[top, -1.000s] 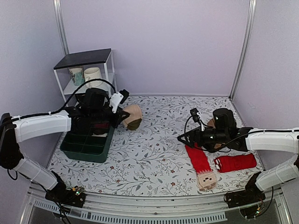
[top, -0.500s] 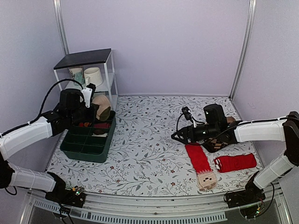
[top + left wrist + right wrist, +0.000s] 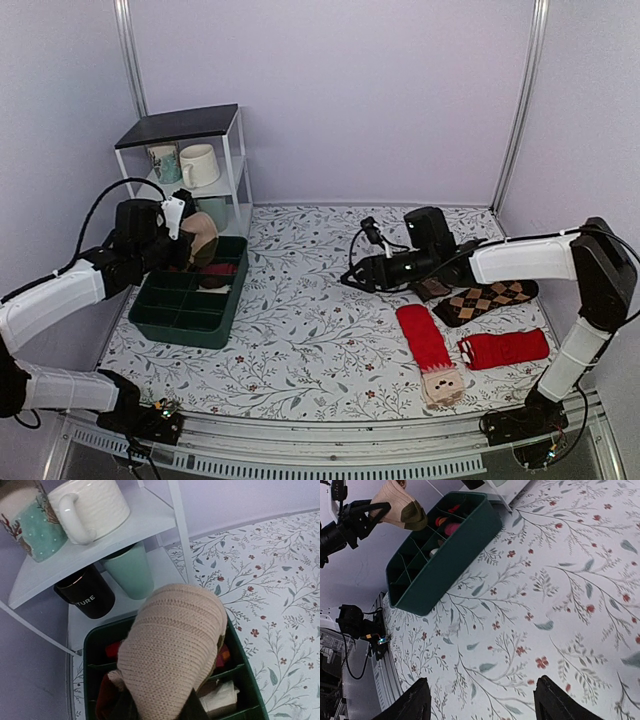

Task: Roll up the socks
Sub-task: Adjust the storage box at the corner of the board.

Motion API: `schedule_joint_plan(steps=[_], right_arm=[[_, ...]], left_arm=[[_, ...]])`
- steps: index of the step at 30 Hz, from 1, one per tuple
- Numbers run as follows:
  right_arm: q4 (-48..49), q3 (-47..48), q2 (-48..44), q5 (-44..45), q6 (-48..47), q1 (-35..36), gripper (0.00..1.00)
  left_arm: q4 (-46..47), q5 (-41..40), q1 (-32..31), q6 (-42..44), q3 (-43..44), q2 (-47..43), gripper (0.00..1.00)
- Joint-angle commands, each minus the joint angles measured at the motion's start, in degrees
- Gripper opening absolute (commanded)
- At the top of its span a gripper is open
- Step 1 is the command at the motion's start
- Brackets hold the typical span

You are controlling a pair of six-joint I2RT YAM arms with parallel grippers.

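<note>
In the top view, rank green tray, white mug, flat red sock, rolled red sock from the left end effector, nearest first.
From left end effector:
1. green tray, just beneath
2. white mug, on shelf behind
3. flat red sock, right side
4. rolled red sock, far right

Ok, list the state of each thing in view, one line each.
tan socks: rolled into a bundle, held above the green tray.
left gripper: shut on the tan socks.
right gripper: open, empty, above the table.
green tray: open-topped, some compartments filled.
long red sock: flat on the table.
short red bundle: folded up, on the table.
argyle socks: flat on the table.
white mug: upright on the shelf.
</note>
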Motion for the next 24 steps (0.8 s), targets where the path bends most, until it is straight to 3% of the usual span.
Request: schedule_joint_plan(steps=[1, 14, 24], right_arm=[[-3.54, 11.32, 9.05, -0.24, 4.03, 4.46, 0.70], [-10.23, 49.68, 37.92, 0.41, 22.03, 14.72, 0.66], [-9.41, 64.02, 52.43, -2.82, 30.47, 16.89, 0.53]], left_arm=[[3.06, 0.08, 1.34, 1.73, -0.91, -2.92, 0.00], [5.88, 2.38, 1.03, -2.05, -4.82, -9.50, 0.00], [7.00, 5.35, 0.72, -3.34, -4.52, -10.30, 0.00]])
